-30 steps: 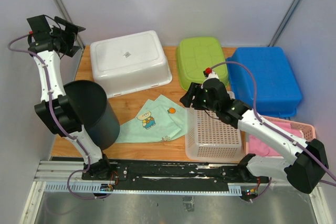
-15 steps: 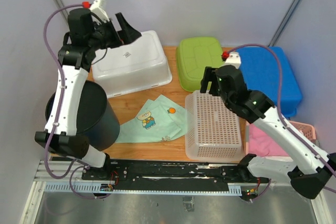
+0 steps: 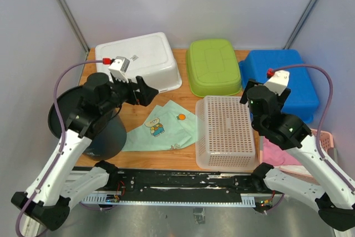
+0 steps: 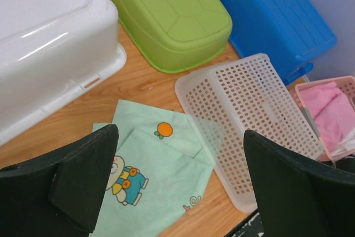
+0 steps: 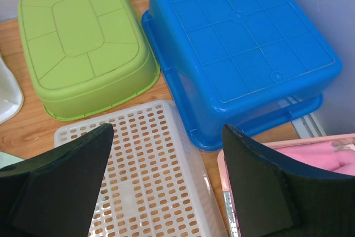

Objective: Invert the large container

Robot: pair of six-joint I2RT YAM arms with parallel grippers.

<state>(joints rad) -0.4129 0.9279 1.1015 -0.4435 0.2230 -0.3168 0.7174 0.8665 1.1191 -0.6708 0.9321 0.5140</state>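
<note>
The white lattice basket (image 3: 226, 131) lies bottom-up, near and right of centre on the table (image 3: 186, 158), one corner on the green cartoon cloth (image 3: 161, 126). I take it for the large container, so the flip looks done. All that seems left is getting the arms clear. The right gripper (image 5: 167, 127) hangs over the blue tub's near edge with its jaws spread wide, gripping nothing and touching nothing. The left gripper (image 4: 180, 131) is spread wide as well, empty, hovering over the cloth. At the far side, the white tub (image 3: 136, 62), green tub (image 3: 213, 66) and blue tub (image 3: 283, 81) are bottom-up too.
</note>
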